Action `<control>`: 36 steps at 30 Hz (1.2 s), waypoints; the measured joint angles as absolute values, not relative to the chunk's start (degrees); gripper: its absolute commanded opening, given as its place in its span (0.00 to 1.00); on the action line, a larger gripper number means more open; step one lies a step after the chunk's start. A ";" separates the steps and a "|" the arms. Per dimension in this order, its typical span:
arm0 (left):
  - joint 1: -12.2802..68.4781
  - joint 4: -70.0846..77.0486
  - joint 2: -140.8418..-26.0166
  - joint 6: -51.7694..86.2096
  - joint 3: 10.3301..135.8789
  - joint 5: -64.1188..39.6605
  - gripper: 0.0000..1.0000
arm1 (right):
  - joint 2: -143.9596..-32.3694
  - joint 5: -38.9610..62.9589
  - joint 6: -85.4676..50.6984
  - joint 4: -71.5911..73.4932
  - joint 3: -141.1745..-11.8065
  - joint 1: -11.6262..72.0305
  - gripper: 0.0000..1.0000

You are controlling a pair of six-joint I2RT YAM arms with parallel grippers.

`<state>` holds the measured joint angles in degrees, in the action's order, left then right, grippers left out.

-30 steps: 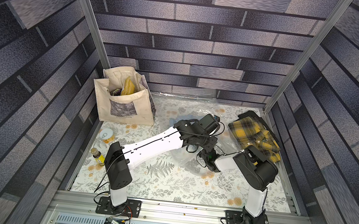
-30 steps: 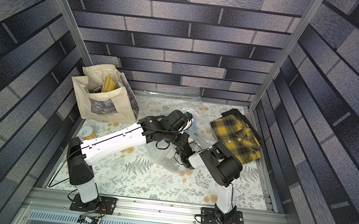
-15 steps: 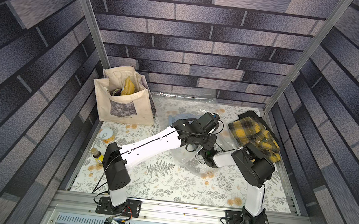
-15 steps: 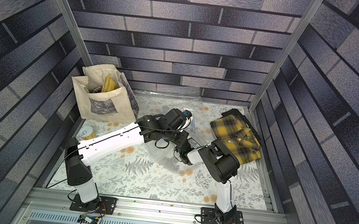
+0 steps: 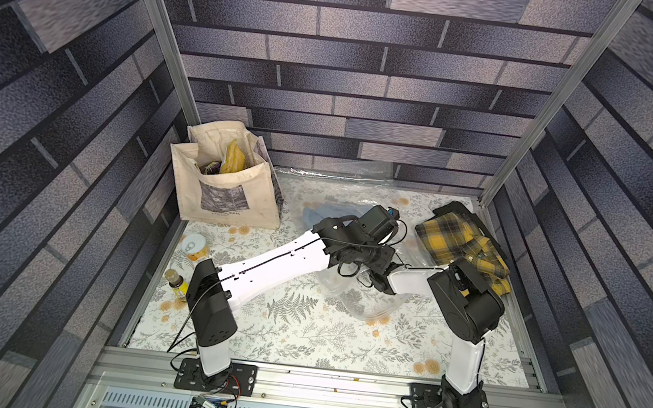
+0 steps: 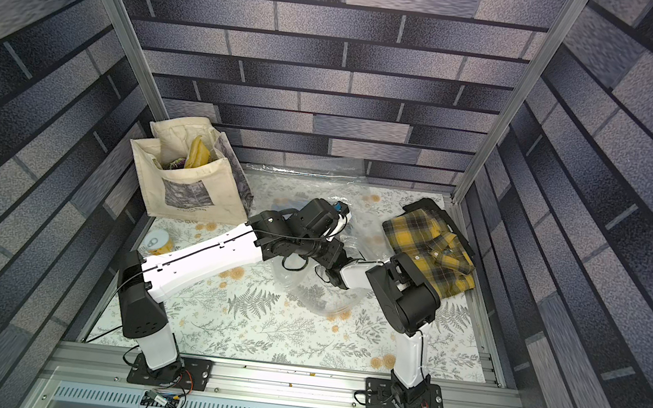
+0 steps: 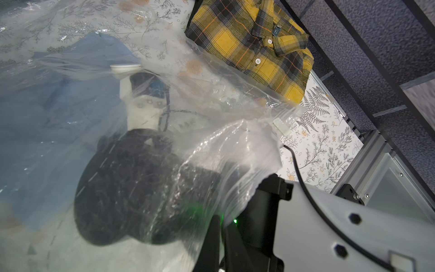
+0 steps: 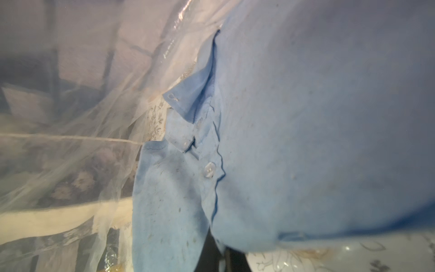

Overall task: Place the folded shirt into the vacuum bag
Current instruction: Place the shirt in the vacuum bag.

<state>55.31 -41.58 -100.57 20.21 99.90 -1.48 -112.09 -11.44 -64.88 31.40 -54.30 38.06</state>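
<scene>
The clear vacuum bag point(image 5: 363, 305) point(image 6: 318, 300) lies crumpled mid-table, and its white valve cap point(image 7: 124, 67) shows in the left wrist view. My left gripper point(image 7: 221, 226) point(image 5: 379, 280) is shut on the bag's plastic edge point(image 7: 235, 146) and holds it up. A folded blue shirt point(image 8: 306, 117) point(image 5: 321, 215) sits inside the bag, seen blurred through the plastic point(image 7: 58, 106). My right gripper point(image 8: 223, 255) reaches into the bag and is shut on the blue shirt's cloth. In both top views it is hidden under the left arm.
A folded yellow plaid shirt point(image 5: 460, 245) point(image 6: 429, 246) lies at the right edge, beside the bag. A cream tote bag point(image 5: 225, 197) stands at the back left. A tin can point(image 5: 193, 242) and a small bottle point(image 5: 176, 280) sit along the left edge.
Both arms have shifted only slightly. The right forearm has edged a little toward the back. Neither grip has changed.
</scene>
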 measured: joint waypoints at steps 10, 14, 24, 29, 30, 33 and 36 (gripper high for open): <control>54.89 -41.56 -100.57 20.21 99.83 -1.65 0.09 | -112.16 -8.64 -64.58 31.48 -56.66 37.82 0.00; 54.06 -40.97 -100.25 20.21 98.76 -1.65 0.09 | -112.71 -8.45 -64.95 30.81 -58.28 37.82 0.24; 49.15 -39.66 -97.03 20.21 93.60 -4.60 0.08 | -112.57 -4.08 -64.20 23.62 -57.19 37.91 0.64; 46.44 -39.70 -96.14 20.10 93.51 -5.87 0.08 | -108.53 -1.15 -64.23 17.98 -55.29 38.81 0.69; 45.50 -40.56 -95.81 19.97 93.43 -5.98 0.09 | -107.53 -0.69 -64.12 15.81 -55.09 39.00 0.69; 43.24 -40.93 -95.42 19.79 93.45 -5.45 0.08 | -104.29 0.12 -64.10 9.91 -54.89 40.34 0.70; 41.08 -40.38 -95.59 19.53 93.56 -4.89 0.08 | -100.42 0.36 -63.31 4.60 -55.02 44.56 0.70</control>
